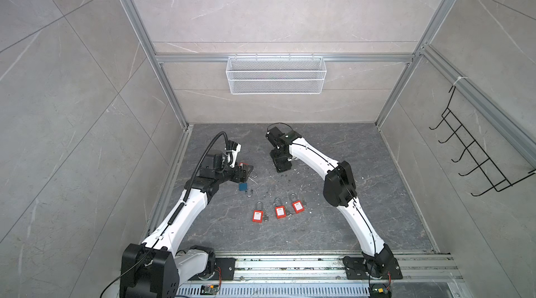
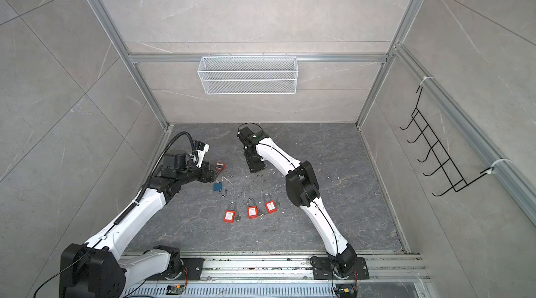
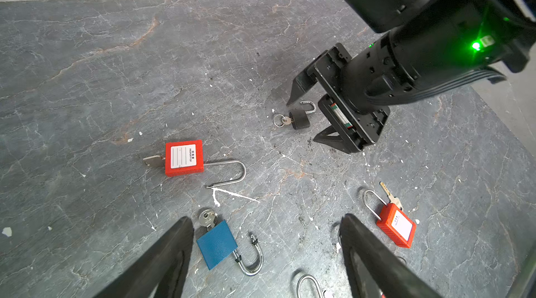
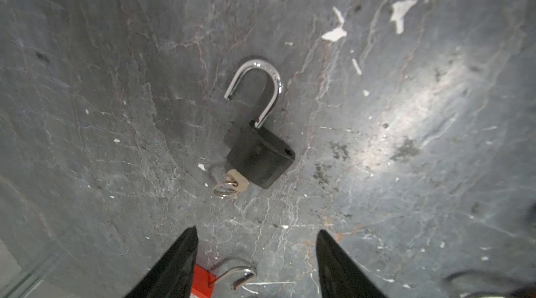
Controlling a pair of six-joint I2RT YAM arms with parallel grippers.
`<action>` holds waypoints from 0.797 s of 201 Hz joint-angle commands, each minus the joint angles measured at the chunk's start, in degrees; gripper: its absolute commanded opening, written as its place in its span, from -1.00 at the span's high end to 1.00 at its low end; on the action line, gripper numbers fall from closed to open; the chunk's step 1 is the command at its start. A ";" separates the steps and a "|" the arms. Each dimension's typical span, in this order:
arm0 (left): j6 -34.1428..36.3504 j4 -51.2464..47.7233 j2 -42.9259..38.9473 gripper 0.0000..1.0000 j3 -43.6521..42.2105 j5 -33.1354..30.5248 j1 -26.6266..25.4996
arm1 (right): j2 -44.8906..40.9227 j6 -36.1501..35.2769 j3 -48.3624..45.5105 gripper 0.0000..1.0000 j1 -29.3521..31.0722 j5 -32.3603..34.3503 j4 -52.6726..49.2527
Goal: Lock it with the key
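On the tabletop [image 1: 362,195], your right gripper [image 4: 256,230] hangs open and empty over the black padlock [image 4: 259,157], midway between the left and right edges in the far half; the left gripper [image 3: 266,216] is open too. The padlock looks small, rigid and dense: pinch the body's flat faces, not the slick shackle [image 4: 272,102]. Its long axis runs roughly left-right, open shackle toward the right edge, inserted key [image 4: 239,180] toward the left.
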 commanded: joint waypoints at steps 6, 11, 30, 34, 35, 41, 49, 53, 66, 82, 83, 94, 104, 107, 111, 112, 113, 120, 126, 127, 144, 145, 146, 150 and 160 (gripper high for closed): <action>1.31 0.21 -2.23 -0.63 -1.18 0.65 0.20 | 2.01 5.09 2.28 -0.33 -0.31 0.98 -2.99; 1.42 0.07 -2.33 -0.63 -1.27 0.74 0.19 | 1.96 5.48 2.33 -0.33 -0.31 0.87 -3.07; 1.89 -0.63 -2.69 -0.63 -1.37 0.73 0.14 | 3.76 6.69 2.59 -0.32 -0.40 1.75 -3.31; 2.05 -0.76 -2.74 -0.63 -1.40 0.75 0.16 | 3.87 6.77 2.73 -0.32 -0.44 1.97 -3.40; 2.08 -0.78 -2.75 -0.63 -1.38 0.74 0.14 | 3.91 6.87 2.77 -0.32 -0.47 2.02 -3.46; 2.39 -1.04 -2.84 -0.63 -1.45 0.77 0.12 | 4.07 7.03 2.93 -0.32 -0.56 2.23 -3.86; 2.71 -1.27 -2.85 -0.63 -1.54 0.73 0.13 | 4.32 7.40 3.03 -0.31 -0.75 2.48 -4.21; 2.85 -1.37 -2.89 -0.63 -1.46 0.69 0.19 | 4.36 7.41 3.00 -0.31 -0.90 2.45 -4.28; 3.29 -1.72 -2.79 -0.63 -1.47 0.77 0.18 | 4.72 7.68 2.99 -0.31 -1.10 2.64 -4.48; 3.45 -1.76 -2.59 -0.63 -1.48 0.74 0.15 | 5.07 7.95 3.09 -0.30 -1.28 3.34 -4.40; 3.48 -1.72 -2.59 -0.63 -1.47 0.78 0.18 | 5.08 7.95 3.09 -0.30 -1.28 3.34 -4.40; 3.52 -1.81 -2.58 -0.63 -1.53 0.82 0.14 | 5.30 7.92 3.12 -0.30 -1.44 3.66 -4.05; 3.58 -1.78 -2.51 -0.63 -1.47 0.76 0.13 | 5.57 7.92 3.16 -0.30 -1.52 3.58 -3.66; 3.61 -1.87 -2.50 -0.63 -1.51 0.73 0.16 | 5.67 7.85 3.16 -0.30 -1.57 3.62 -3.53; 3.71 -1.86 -2.49 -0.63 -1.53 0.78 0.20 | 5.78 7.79 3.22 -0.29 -1.63 3.53 -3.52; 3.70 -1.85 -2.45 -0.63 -1.49 0.75 0.16 | 5.87 7.77 3.23 -0.29 -1.63 3.46 -3.52; 3.74 -1.90 -2.43 -0.63 -1.52 0.74 0.18 | 5.92 7.76 3.24 -0.29 -1.63 3.43 -3.56; 3.85 -1.97 -2.36 -0.63 -1.46 0.78 0.13 | 6.18 7.78 3.40 -0.29 -1.80 3.16 -3.83; 3.91 -2.09 -2.37 -0.63 -1.46 0.73 0.15 | 6.30 7.72 3.58 -0.29 -1.89 3.05 -3.94; 3.94 -2.06 -2.30 -0.63 -1.50 0.73 0.14 | 6.35 7.69 3.59 -0.29 -1.89 3.04 -3.99; 4.04 -2.20 -2.06 -0.63 -1.42 0.86 0.21 | 6.15 7.58 3.21 -0.27 -1.87 3.53 -4.74; 4.04 -2.20 -2.06 -0.63 -1.44 0.84 0.21 | 6.15 7.58 3.14 -0.27 -1.88 3.55 -4.74; 4.04 -2.20 -2.01 -0.63 -1.45 0.83 0.21 | 6.10 7.49 3.11 -0.27 -1.89 3.60 -4.74; 3.96 -2.16 -1.94 -0.63 -1.44 0.85 0.14 | 6.12 7.48 3.06 -0.27 -1.85 3.57 -4.77; 3.98 -2.16 -1.76 -0.63 -1.40 1.06 0.20 | 6.11 7.39 2.85 -0.26 -1.89 3.33 -4.75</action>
